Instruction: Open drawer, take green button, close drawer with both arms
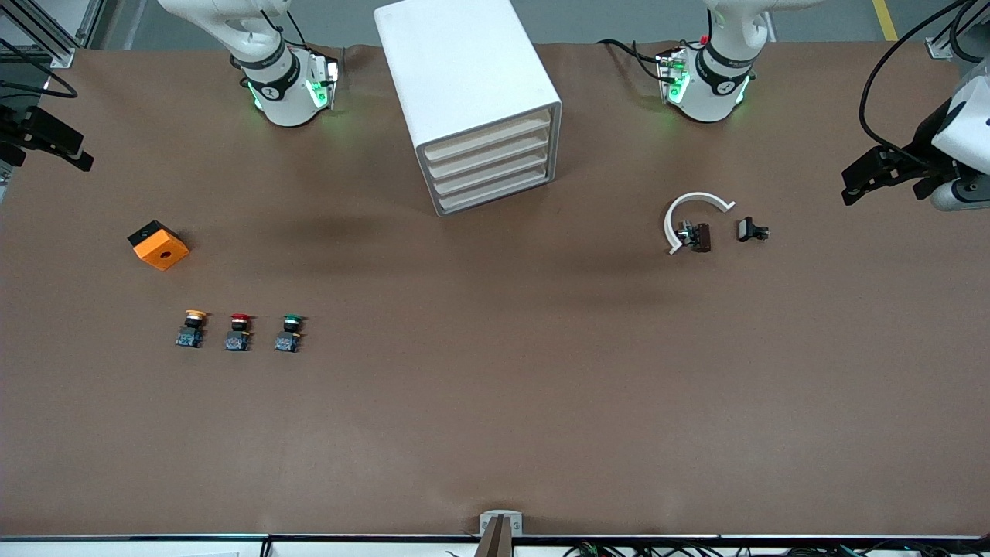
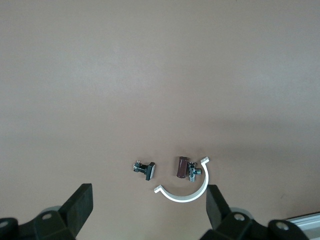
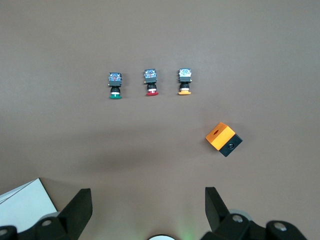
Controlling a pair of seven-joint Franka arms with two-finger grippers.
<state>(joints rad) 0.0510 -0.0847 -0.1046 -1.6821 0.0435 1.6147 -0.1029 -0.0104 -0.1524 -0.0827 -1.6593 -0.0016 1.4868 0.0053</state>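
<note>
The white cabinet [image 1: 464, 70] stands mid-table near the robots' bases, and each drawer [image 1: 491, 166] in its stack of cream fronts is pushed in. The green-capped button [image 1: 290, 333] [image 3: 115, 84] stands on the table toward the right arm's end, last in a row of three. My right gripper [image 1: 58, 143] [image 3: 148, 200] hangs open and empty high over that end of the table. My left gripper [image 1: 874, 174] [image 2: 149, 200] is open and empty too, high over the left arm's end, beside a white C-shaped clip.
A red-capped button [image 1: 240, 331] and a yellow-capped button [image 1: 194, 327] stand beside the green one. An orange and black block [image 1: 158, 245] lies farther from the front camera than they do. The white clip [image 1: 694, 219], a brown part [image 1: 700, 236] and a black part [image 1: 752, 230] lie together.
</note>
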